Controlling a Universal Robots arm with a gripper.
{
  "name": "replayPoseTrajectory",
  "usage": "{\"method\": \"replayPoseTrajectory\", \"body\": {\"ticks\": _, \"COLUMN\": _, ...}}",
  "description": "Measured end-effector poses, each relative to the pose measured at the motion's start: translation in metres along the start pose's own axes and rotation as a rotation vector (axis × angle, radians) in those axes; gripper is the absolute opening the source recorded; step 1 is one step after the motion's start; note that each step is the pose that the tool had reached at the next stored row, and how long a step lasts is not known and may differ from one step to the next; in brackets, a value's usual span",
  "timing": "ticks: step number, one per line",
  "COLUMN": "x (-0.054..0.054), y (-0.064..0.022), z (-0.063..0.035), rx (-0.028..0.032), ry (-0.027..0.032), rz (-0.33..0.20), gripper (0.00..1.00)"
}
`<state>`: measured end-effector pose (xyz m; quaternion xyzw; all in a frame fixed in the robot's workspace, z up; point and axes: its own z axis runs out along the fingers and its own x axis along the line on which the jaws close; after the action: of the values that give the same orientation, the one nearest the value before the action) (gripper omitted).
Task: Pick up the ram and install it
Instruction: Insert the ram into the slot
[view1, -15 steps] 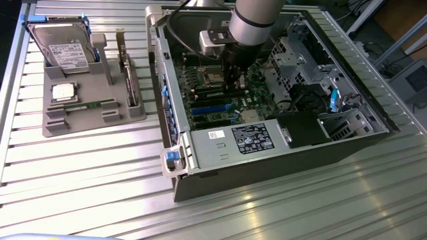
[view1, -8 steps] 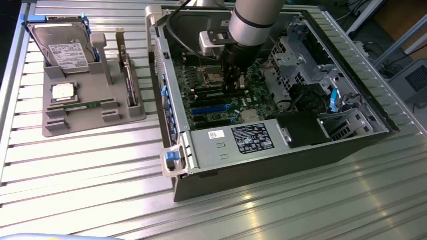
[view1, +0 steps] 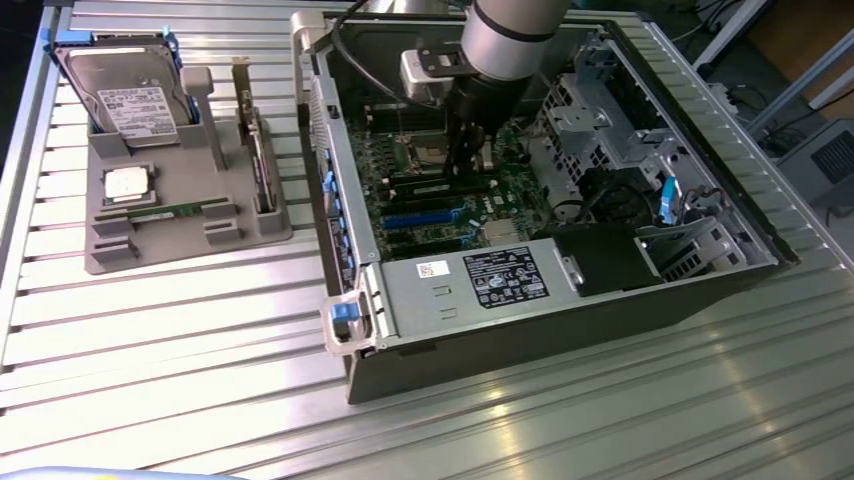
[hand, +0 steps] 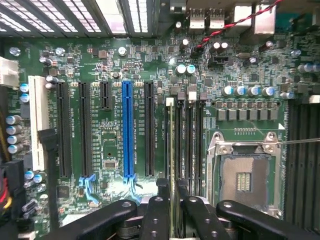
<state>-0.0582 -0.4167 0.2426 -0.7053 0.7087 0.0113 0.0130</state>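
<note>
My gripper (hand: 170, 200) is closed on the ram (hand: 170, 150), held edge-on over the memory slots (hand: 192, 145) beside the CPU socket (hand: 242, 175), inside the open computer case (view1: 534, 320). Pickup done; seating in a slot not yet finished, I judge.

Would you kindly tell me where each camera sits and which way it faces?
Exterior view: off the arm, above the table, looking down at the open computer case; the arm reaches into it.
Wrist view: on the wrist, facing the motherboard; the gripper holds the ram edge-on at the memory slots.
Shared: motherboard, gripper.
</note>
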Motion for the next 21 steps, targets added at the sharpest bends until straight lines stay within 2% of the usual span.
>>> {"method": "replayPoseTrajectory", "body": {"ticks": 3, "x": -0.002, "y": 0.0, "z": -0.0084, "rx": 0.0, "ry": 0.0004, "rz": 0.0, "gripper": 0.19}}
{"method": "replayPoseTrajectory", "body": {"ticks": 4, "x": -0.004, "y": -0.0013, "z": -0.0089, "rx": -0.0001, "ry": 0.0008, "rz": 0.0, "gripper": 0.11}}
{"method": "replayPoseTrajectory", "body": {"ticks": 5, "x": -0.004, "y": -0.0074, "z": -0.0089, "rx": -0.0041, "ry": 0.0008, "rz": 0.0, "gripper": 0.1}}
{"method": "replayPoseTrajectory", "body": {"ticks": 6, "x": -0.004, "y": -0.0183, "z": -0.0088, "rx": -0.0152, "ry": 0.0009, "rz": 0.001, "gripper": 0.1}}
{"method": "replayPoseTrajectory", "body": {"ticks": 7, "x": -0.004, "y": -0.0289, "z": -0.0087, "rx": -0.0223, "ry": 0.0009, "rz": 0.001, "gripper": 0.1}}
{"method": "replayPoseTrajectory", "body": {"ticks": 9, "x": -0.004, "y": -0.0457, "z": -0.0087, "rx": -0.0288, "ry": 0.0009, "rz": 0.001, "gripper": 0.1}}
{"method": "replayPoseTrajectory", "body": {"ticks": 13, "x": -0.005, "y": -0.0618, "z": -0.015, "rx": -0.0301, "ry": 0.001, "rz": 0.001, "gripper": 0.1}}
{"method": "replayPoseTrajectory", "body": {"ticks": 15, "x": -0.005, "y": -0.0728, "z": -0.0165, "rx": -0.0325, "ry": 0.001, "rz": 0.001, "gripper": 0.1}}
{"method": "replayPoseTrajectory", "body": {"ticks": 16, "x": -0.005, "y": -0.0828, "z": -0.0172, "rx": -0.035, "ry": 0.0011, "rz": 0.001, "gripper": 0.1}}
{"method": "replayPoseTrajectory", "body": {"ticks": 19, "x": -0.005, "y": -0.1038, "z": -0.0188, "rx": -0.0395, "ry": 0.0007, "rz": 0.001, "gripper": 0.1}}
{"method": "replayPoseTrajectory", "body": {"ticks": 21, "x": -0.005, "y": -0.1113, "z": -0.0236, "rx": -0.04, "ry": 0.0008, "rz": 0.001, "gripper": 0.1}}
